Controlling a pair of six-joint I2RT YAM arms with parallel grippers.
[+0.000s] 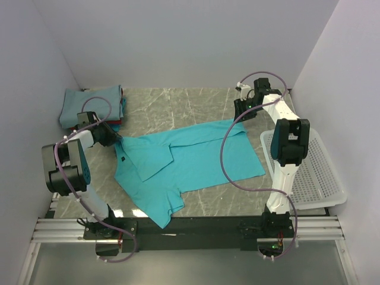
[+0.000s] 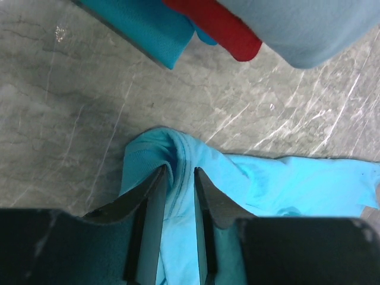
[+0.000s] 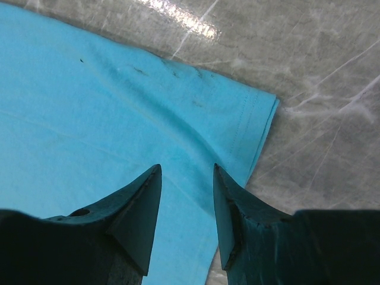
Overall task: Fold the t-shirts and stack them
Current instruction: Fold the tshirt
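Observation:
A bright turquoise t-shirt (image 1: 190, 157) lies spread, partly folded, across the middle of the marble table. My left gripper (image 1: 113, 138) is at its back left corner; in the left wrist view the gripper (image 2: 179, 169) is slightly open around a bunched fold of the turquoise t-shirt (image 2: 297, 184). My right gripper (image 1: 242, 113) hovers over the shirt's back right corner; in the right wrist view it (image 3: 187, 167) is open with the flat hem of the shirt (image 3: 89, 107) below it. A stack of folded shirts (image 1: 89, 104) sits at the back left: grey-blue (image 2: 314, 29) on top, then red (image 2: 219, 27) and teal (image 2: 148, 29).
A white mesh basket (image 1: 309, 172) stands at the right edge of the table, beside the right arm. White walls close in the back and both sides. Bare marble (image 1: 178, 104) shows behind the shirt.

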